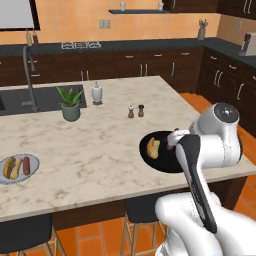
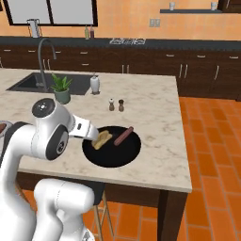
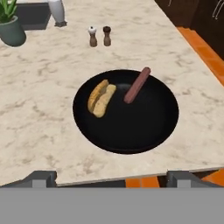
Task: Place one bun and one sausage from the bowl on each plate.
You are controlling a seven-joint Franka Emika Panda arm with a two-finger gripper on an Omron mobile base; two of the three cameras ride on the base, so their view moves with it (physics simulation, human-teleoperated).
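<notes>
Claw (image 3: 111,178) wide open, empty, above round black bowl (image 3: 144,127); oblong golden bun (image 3: 101,98), slim sausage (image 3: 137,85) inside.

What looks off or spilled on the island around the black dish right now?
Nothing looks spilled. The golden bun lies inside the wide black bowl; the reddish-brown sausage leans on its far rim, end poking slightly past, still apparently supported. The open gripper holds nothing. The pale plate already carries its pair.

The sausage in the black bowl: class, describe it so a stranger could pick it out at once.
Find the marble island counter, then the wide black bowl near its front edge. The sausage lies by the bowl's far rim, apart from the bun. It is slim and reddish-brown; the bun is fatter and golden-yellow.
</notes>
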